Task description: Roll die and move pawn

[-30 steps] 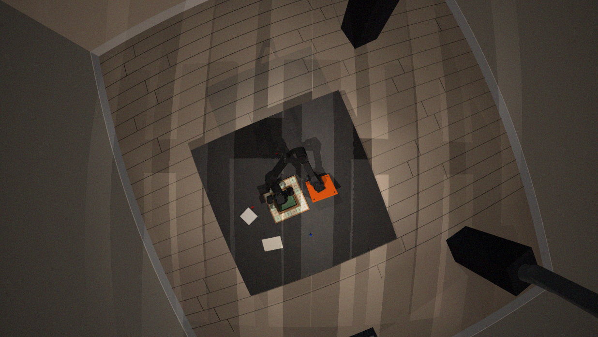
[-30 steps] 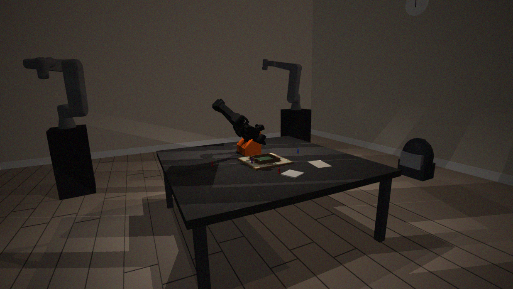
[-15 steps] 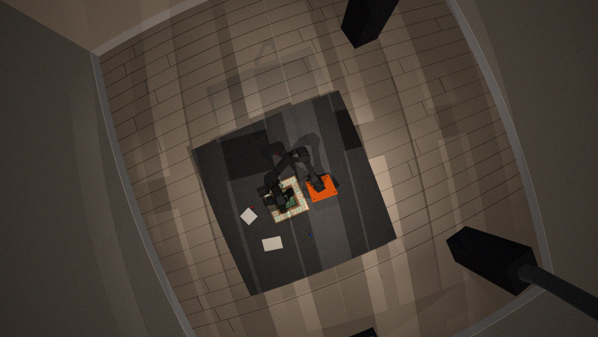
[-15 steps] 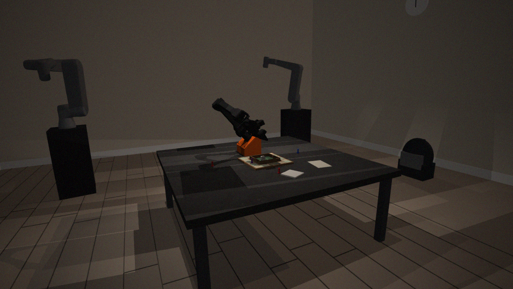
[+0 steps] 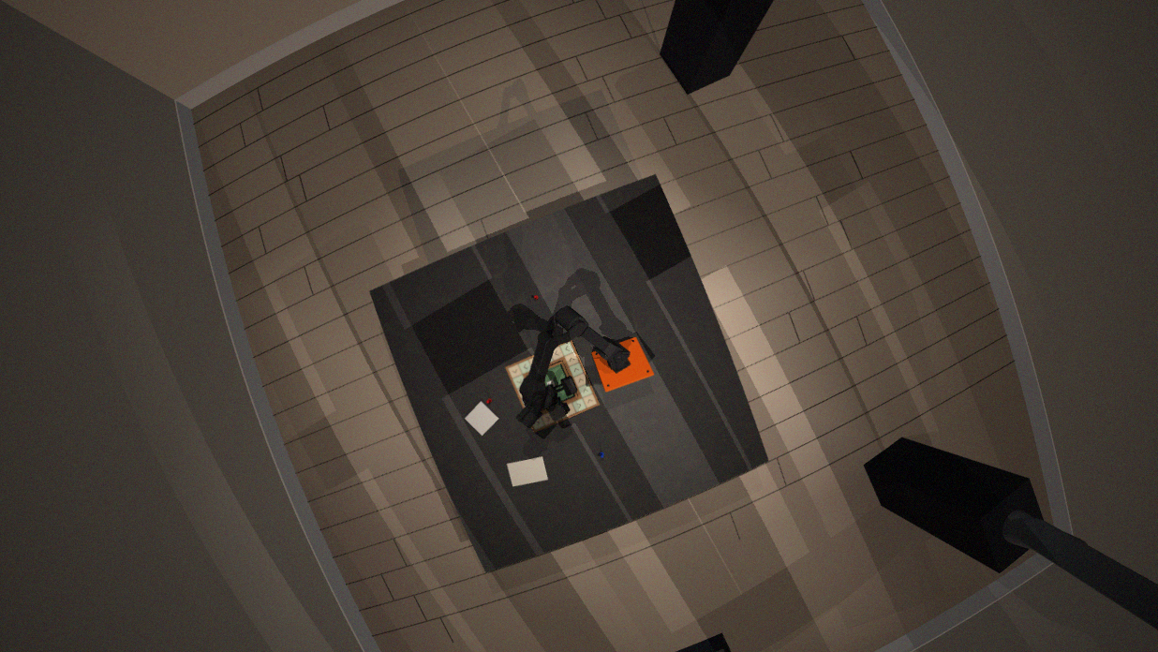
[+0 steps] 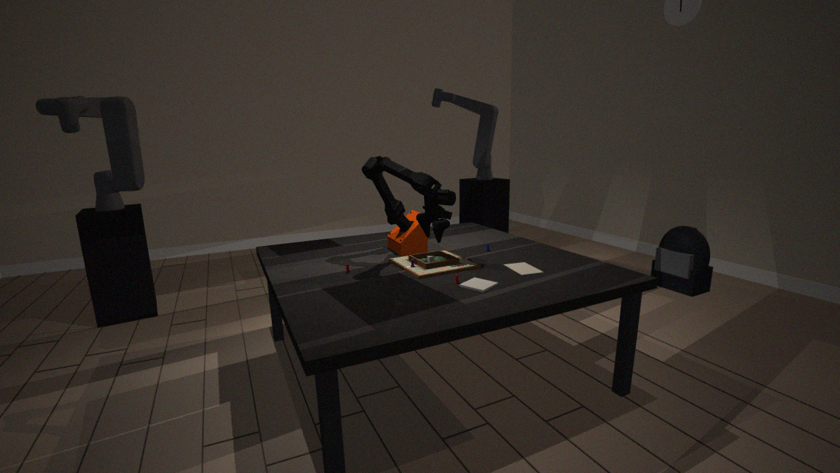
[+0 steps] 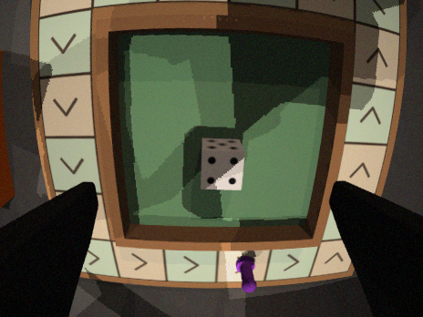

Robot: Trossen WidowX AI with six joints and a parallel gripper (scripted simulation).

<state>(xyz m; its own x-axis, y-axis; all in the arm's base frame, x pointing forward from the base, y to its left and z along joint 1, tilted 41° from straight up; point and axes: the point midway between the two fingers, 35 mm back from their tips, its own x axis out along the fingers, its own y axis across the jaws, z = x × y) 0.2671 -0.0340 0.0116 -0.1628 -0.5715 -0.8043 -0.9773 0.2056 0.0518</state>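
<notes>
The white die (image 7: 221, 170) (image 6: 430, 258) rests on the green floor of the dice tray (image 7: 105, 137), near its middle. Its top face shows four pips; the side face seen above it in the wrist view shows five. The purple pawn (image 7: 246, 273) (image 6: 412, 264) stands upright on the board (image 7: 68, 125) (image 5: 591, 400), in the bottom row in the wrist view. Arrows there point right, and one square lies between the pawn and the corner square, whose arrow points up. My gripper (image 7: 219, 194) (image 6: 433, 238) is wide open and empty above the tray, touching neither die nor pawn.
Red pieces (image 5: 534, 297) (image 6: 457, 279) stand on the table on two sides of the board, and a blue piece (image 5: 601, 454) (image 6: 487, 247) stands beyond it. Two pale flat slabs (image 5: 481, 418) (image 5: 527, 471) lie nearby. My orange base (image 5: 635, 372) (image 6: 409, 243) is beside the board.
</notes>
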